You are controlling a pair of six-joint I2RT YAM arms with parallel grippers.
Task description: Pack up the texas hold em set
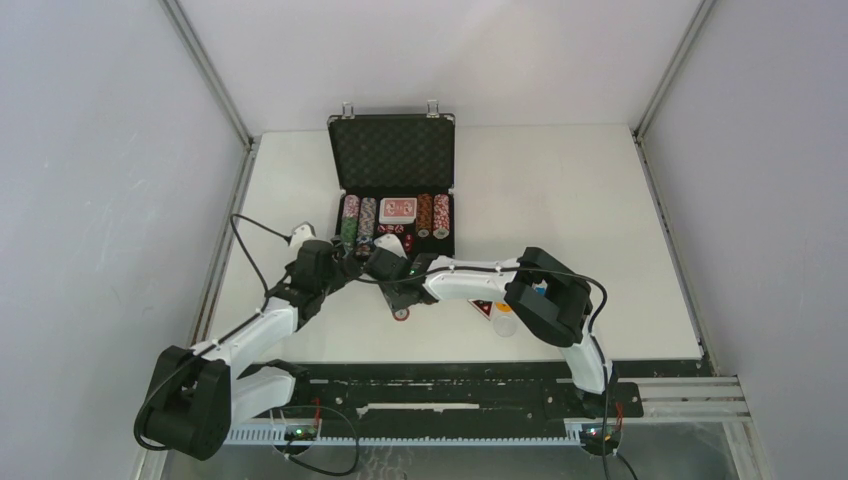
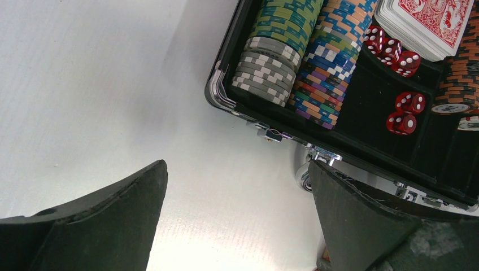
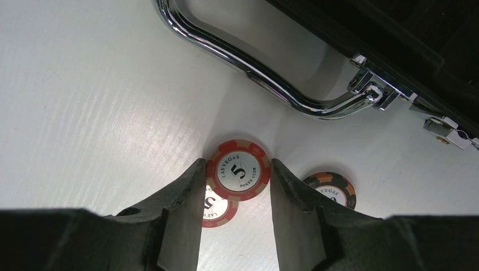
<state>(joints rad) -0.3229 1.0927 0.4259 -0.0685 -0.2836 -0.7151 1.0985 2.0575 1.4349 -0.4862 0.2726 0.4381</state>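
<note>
Left gripper [image 2: 237,169] gapes wide above the table [image 2: 85,84], beside the open case [image 2: 217,93], whose far rows are cut off. Before its handle [image 3: 254,68], the right gripper [image 3: 237,164] grips a red 5 chip [image 3: 238,170]. Its fingers half-hide a second red chip [image 3: 217,210] and an orange-black chip [image 3: 334,189].

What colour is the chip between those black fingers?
The chip is red, cream-striped; right wrist view.

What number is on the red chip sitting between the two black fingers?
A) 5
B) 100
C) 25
A: the red chip between the fingers of the right gripper has a big 5 printed in its white middle, with LAS VEGAS above it and POKER CLUB below.
</note>
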